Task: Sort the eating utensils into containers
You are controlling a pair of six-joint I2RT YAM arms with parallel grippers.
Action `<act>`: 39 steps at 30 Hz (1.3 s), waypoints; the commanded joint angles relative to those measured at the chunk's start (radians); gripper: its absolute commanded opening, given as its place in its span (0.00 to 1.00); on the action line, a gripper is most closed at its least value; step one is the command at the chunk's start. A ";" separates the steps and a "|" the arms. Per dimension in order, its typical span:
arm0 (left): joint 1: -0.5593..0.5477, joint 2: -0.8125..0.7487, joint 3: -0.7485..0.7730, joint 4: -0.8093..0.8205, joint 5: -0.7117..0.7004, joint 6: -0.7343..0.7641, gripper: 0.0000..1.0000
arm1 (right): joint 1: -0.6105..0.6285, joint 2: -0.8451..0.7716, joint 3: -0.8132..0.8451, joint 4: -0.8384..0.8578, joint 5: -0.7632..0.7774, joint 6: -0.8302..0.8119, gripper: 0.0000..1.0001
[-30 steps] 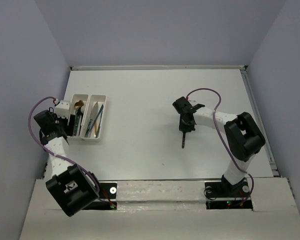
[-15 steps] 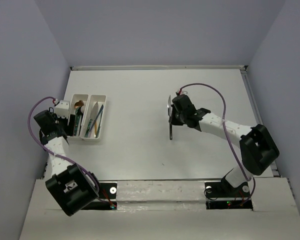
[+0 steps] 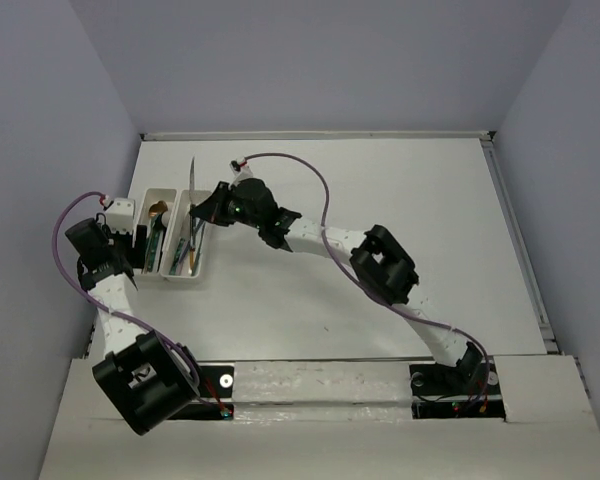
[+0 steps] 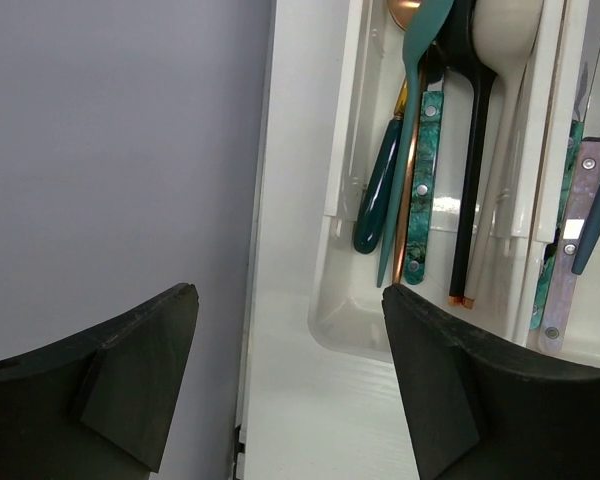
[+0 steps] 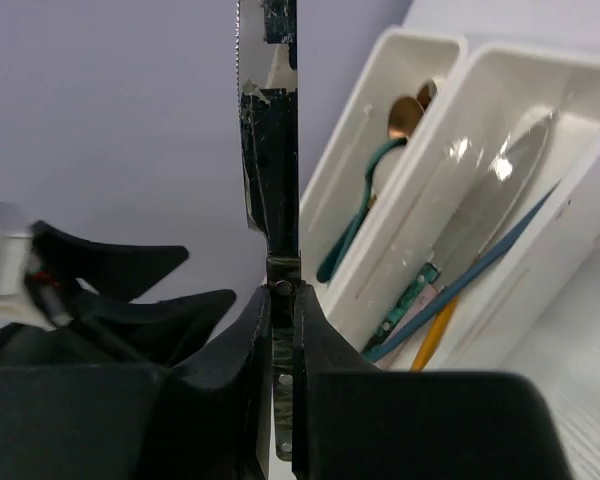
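The two joined white containers [image 3: 177, 279] stand at the table's left edge and hold several utensils [image 3: 158, 238]. My right gripper [image 3: 202, 208] reaches across the table, just over the right container. It is shut on a black-handled knife [image 3: 193, 173] whose silver blade points away from it. In the right wrist view the knife [image 5: 270, 130] stands up from the shut gripper [image 5: 282, 300], with both containers [image 5: 432, 200] beyond. My left gripper [image 3: 128, 255] is open and empty beside the containers' left side. Its wrist view shows teal, black and beige utensils [image 4: 420, 170] in the container [image 4: 352, 320].
A raised rim [image 3: 315, 135] borders the white table at the back and a grey wall [image 4: 110, 150] stands close on the left. The left arm's purple cable [image 3: 75, 215] loops beside the containers.
My right arm has swung from the table's middle right far to the left, carrying the knife to above the containers. The left arm has stayed put.
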 commanded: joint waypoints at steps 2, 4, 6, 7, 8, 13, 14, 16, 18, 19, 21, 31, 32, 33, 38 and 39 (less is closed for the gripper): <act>0.007 -0.029 0.011 0.027 -0.009 0.016 0.88 | 0.027 0.221 0.283 0.030 -0.026 0.151 0.00; 0.006 -0.018 0.013 0.027 -0.002 0.010 0.88 | 0.036 0.265 0.322 0.004 -0.012 0.161 0.00; 0.006 -0.015 0.014 0.025 0.004 0.005 0.88 | 0.045 0.303 0.342 -0.003 0.003 0.181 0.00; 0.004 -0.015 0.013 0.025 0.007 0.005 0.88 | 0.045 0.311 0.341 -0.003 0.008 0.187 0.00; 0.004 -0.015 0.010 0.027 0.010 0.004 0.88 | 0.045 0.319 0.338 -0.003 0.015 0.191 0.00; 0.006 -0.020 0.005 0.025 0.008 0.010 0.88 | 0.056 0.316 0.324 -0.006 0.003 0.171 0.35; 0.006 -0.020 0.007 0.023 0.008 0.010 0.88 | 0.056 0.309 0.318 -0.006 0.000 0.167 0.39; 0.006 -0.024 0.010 0.019 0.008 0.009 0.88 | 0.065 0.276 0.295 -0.006 -0.001 0.141 0.50; 0.006 -0.030 0.011 0.011 0.014 0.005 0.88 | 0.065 0.247 0.276 -0.004 0.000 0.101 0.56; 0.006 -0.034 0.011 0.007 0.016 0.004 0.88 | 0.065 0.210 0.266 -0.004 0.000 0.090 0.56; 0.006 -0.046 0.011 -0.004 0.019 0.004 0.88 | 0.065 0.167 0.223 -0.007 -0.001 0.049 0.57; 0.006 -0.087 -0.006 -0.032 0.007 0.025 0.88 | 0.074 -0.316 -0.148 -0.146 0.041 -0.264 0.59; 0.006 -0.090 -0.010 -0.032 0.002 0.027 0.88 | 0.036 -0.356 -0.175 -0.192 0.011 -0.326 0.60; 0.007 -0.093 -0.015 -0.032 0.002 0.027 0.88 | 0.011 -0.431 -0.195 -0.252 -0.007 -0.353 0.61; 0.007 -0.104 -0.026 -0.036 0.004 0.032 0.88 | -0.225 -0.719 -0.564 -0.556 0.011 -0.393 0.63; 0.007 -0.104 -0.026 -0.036 0.007 0.030 0.88 | -0.280 -0.781 -0.648 -0.563 0.038 -0.384 0.63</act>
